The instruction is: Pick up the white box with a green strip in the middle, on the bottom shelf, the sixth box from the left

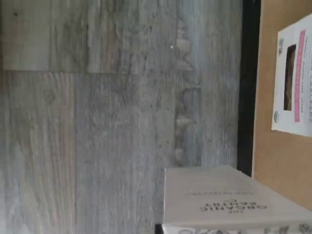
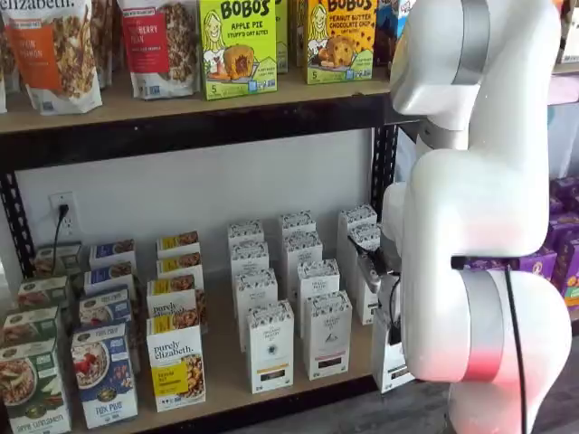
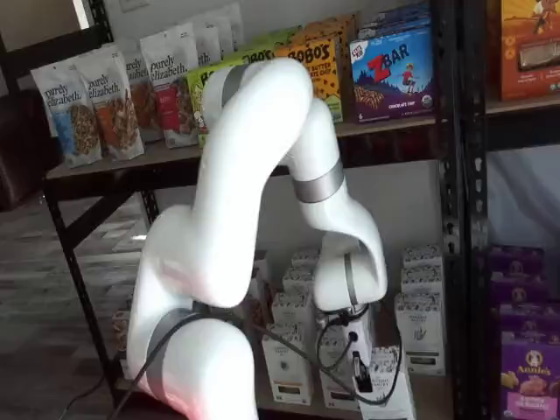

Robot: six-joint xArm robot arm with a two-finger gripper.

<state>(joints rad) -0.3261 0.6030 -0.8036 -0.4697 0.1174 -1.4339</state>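
The white box (image 2: 389, 362) is a tall narrow carton with a black speckled top. It stands out in front of the bottom shelf (image 2: 226, 384), past its front edge. My gripper (image 2: 394, 318) is shut on the box from above, with a black finger running down its side. In a shelf view the gripper (image 3: 358, 367) holds the same box (image 3: 392, 395) low by the rack. The wrist view shows the box's printed side (image 1: 229, 200) over grey plank floor, beside the shelf's wooden board (image 1: 278, 161).
Rows of like white cartons (image 2: 270, 348) stand on the shelf, with "purely elizabeth" boxes (image 2: 176, 366) to their left. Purple boxes (image 3: 525, 367) fill the neighbouring rack. Bobo's boxes (image 2: 237, 45) sit on the shelf above. A pink-striped white box (image 1: 295, 73) lies on the board.
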